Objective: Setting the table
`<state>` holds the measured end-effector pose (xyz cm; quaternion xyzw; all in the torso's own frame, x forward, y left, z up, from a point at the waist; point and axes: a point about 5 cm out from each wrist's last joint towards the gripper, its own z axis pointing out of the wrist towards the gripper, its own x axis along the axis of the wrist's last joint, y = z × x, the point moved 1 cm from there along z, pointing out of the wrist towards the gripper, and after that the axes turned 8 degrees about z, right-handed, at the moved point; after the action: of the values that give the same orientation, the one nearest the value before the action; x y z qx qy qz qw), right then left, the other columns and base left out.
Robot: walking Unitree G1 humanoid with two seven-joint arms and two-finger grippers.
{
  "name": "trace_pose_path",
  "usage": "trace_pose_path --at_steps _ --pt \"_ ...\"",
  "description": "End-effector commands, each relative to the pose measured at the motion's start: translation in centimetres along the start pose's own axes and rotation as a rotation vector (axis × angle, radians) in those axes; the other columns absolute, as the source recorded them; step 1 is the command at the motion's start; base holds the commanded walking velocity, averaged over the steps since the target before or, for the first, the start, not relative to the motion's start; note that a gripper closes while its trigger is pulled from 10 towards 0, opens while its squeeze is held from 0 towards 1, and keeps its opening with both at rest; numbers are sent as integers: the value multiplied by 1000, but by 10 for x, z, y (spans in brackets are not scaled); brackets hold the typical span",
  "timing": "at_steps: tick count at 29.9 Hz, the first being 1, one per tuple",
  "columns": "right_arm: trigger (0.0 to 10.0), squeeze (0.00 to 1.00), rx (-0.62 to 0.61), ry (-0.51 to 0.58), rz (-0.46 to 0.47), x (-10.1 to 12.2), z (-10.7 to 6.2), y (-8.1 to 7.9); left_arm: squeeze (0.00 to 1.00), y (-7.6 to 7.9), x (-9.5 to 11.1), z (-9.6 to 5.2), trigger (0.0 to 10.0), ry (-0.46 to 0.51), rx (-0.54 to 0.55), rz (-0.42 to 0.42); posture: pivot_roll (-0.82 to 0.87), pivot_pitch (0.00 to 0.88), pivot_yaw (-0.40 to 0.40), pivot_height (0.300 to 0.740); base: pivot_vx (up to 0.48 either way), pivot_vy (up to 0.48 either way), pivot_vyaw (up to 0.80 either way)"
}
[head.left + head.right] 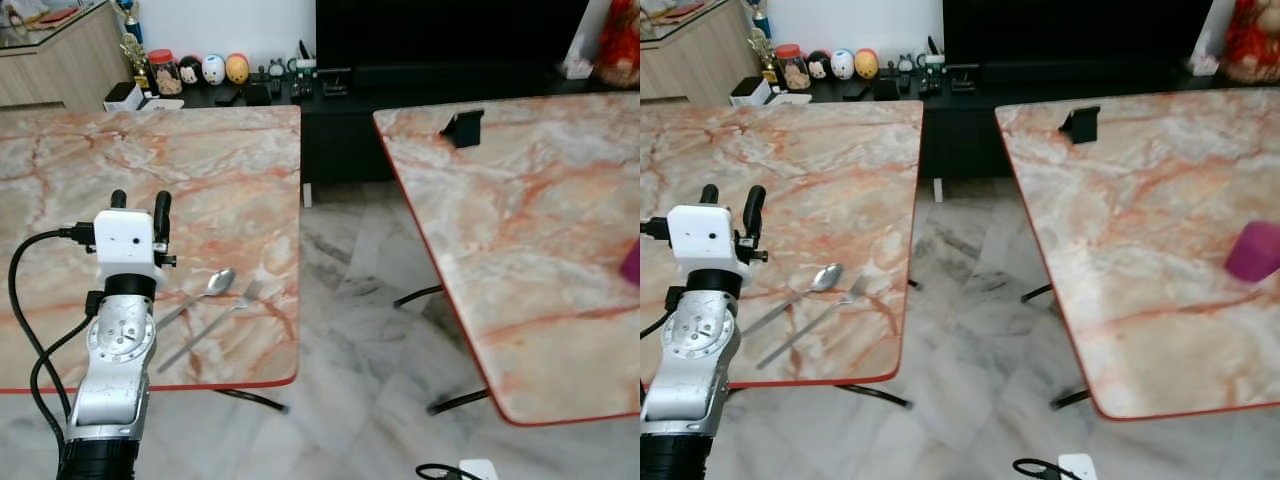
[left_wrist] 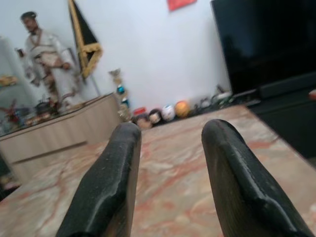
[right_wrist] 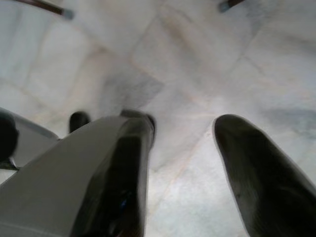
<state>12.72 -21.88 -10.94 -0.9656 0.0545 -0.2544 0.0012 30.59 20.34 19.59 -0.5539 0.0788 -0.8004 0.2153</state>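
A metal spoon [image 1: 212, 284] and a fork [image 1: 215, 321] lie side by side near the front right corner of the left marble table [image 1: 200, 170]. My left gripper [image 1: 140, 205] is raised over that table, left of the cutlery, open and empty, its fingers [image 2: 111, 182] pointing to the far wall. My right gripper [image 3: 180, 148] hangs open over the marble floor, holding nothing. On the right marble table [image 1: 1140, 230] a magenta cup [image 1: 1254, 251] stands near the right edge.
A black phone stand [image 1: 462, 127] sits at the far corner of the right table. A floor gap [image 1: 350, 300] separates the two tables. A low cabinet with figurines [image 1: 200, 70] and a dark TV [image 1: 450, 35] lines the far wall.
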Motion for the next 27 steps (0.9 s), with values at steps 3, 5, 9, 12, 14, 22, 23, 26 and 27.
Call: trace_pose_path --at_steps 3,5,9,12,14,22,23,26,27 --pt "10000 0 6 3 -3 1 1 -3 0 -6 2 2 10000 7 17 22 -13 0 28 732 0 416 0" --pt "10000 0 7 3 -4 1 1 -3 0 -6 2 2 10000 6 18 21 -13 0 28 732 0 416 0" --pt "10000 0 7 2 -6 1 1 -3 0 -7 2 2 10000 7 19 23 -13 0 29 732 0 416 0" --pt "10000 0 7 2 -5 1 1 -3 0 -8 1 2 10000 6 20 25 -13 0 29 732 0 417 0" --pt "10000 0 7 2 -3 1 1 -3 0 -8 1 2 10000 5 20 27 -12 0 29 732 0 416 0" --pt "10000 0 4 5 9 1 1 -3 0 -7 -1 0 10000 1 0 20 -11 0 29 732 0 143 0" --pt "10000 0 5 5 9 1 1 -3 0 -7 -2 0 10000 -2 2 16 -12 0 29 732 0 0 0" --pt "10000 0 4 5 9 1 1 -3 0 -8 -2 0 10000 -6 4 11 -12 0 29 732 0 0 0" --pt "10000 0 4 5 9 1 1 -2 0 -7 -3 0 10000 -8 1 7 -12 0 29 732 0 0 0"
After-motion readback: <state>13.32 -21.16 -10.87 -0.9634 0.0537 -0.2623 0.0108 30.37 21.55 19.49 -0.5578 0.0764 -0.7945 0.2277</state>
